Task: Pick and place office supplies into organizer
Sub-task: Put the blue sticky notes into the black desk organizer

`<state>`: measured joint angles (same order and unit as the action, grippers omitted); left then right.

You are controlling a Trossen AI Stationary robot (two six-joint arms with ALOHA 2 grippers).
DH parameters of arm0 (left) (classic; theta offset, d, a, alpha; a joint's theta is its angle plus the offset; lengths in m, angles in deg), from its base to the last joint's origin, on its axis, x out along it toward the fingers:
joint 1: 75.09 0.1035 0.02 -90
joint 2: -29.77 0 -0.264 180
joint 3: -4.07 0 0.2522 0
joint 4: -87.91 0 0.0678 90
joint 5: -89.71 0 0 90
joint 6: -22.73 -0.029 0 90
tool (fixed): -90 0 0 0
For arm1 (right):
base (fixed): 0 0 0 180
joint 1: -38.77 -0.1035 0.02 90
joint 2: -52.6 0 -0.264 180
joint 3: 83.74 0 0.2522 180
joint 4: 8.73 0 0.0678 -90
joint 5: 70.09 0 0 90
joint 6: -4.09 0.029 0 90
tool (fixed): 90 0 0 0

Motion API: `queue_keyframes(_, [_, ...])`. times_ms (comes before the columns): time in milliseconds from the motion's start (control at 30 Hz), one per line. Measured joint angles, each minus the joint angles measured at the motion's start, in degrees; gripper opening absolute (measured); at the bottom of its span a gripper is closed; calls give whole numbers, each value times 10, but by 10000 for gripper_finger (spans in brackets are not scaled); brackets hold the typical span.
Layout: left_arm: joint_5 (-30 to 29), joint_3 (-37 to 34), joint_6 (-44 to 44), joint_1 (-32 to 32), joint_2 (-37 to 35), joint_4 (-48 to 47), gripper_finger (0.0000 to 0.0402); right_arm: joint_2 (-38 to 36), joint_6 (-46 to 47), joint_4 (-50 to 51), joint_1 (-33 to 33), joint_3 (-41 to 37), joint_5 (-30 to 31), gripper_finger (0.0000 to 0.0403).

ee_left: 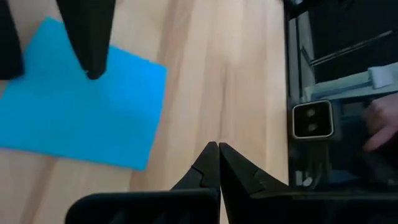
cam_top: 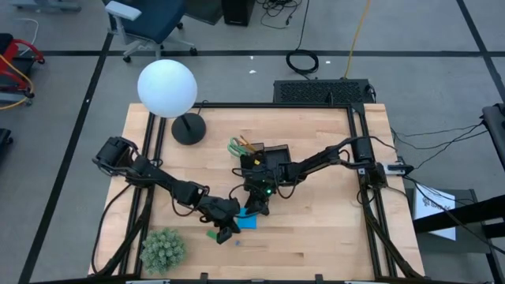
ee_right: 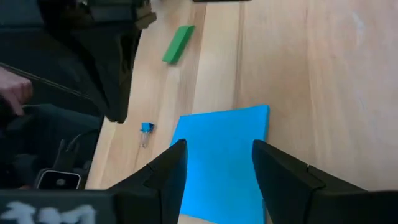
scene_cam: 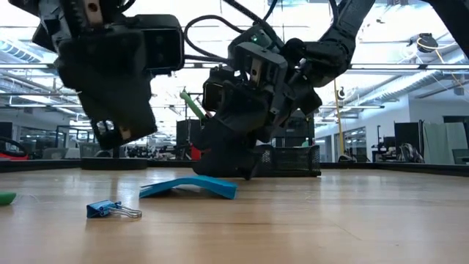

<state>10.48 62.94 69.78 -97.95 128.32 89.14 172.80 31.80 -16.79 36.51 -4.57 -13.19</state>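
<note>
The blue note pad (ee_right: 221, 155) lies on the wood near the table's middle; in the low view its middle (scene_cam: 192, 183) arches up a little. My right gripper (ee_right: 217, 149) hangs low over it, open, one finger near each side edge. My left gripper (ee_left: 217, 148) is shut just left of the pad and holds nothing. A green eraser (ee_right: 178, 43) and a small blue binder clip (scene_cam: 110, 210) lie nearby. The black organizer (cam_top: 278, 151) stands farther back, with green scissor handles (cam_top: 237, 146) sticking out of it. My right gripper's open fingers (ee_right: 173, 163) come slanting down at the note pad from the table's far right. I cannot tell whether they touch it. The pad stays on the table.
A white globe lamp (cam_top: 166, 87) on a round black base (cam_top: 188, 128) stands at the far left. A fuzzy green plant ball (cam_top: 162, 248) sits at the near left. A person's hand (ee_right: 13, 92) shows beyond the table's edge. Bare wood lies to the near right.
</note>
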Motion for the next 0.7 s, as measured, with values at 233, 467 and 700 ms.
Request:
queue_keyframes(233, [3,0,7,2,12,29,0,0,3,11,13,0,2,171])
queue_keyframes(467, [-3,1,7,3,17,41,0,-5,11,12,22,-1,2,171])
queue_keyframes(700, [-7,1,4,7,17,41,0,-6,23,8,22,-1,0,171])
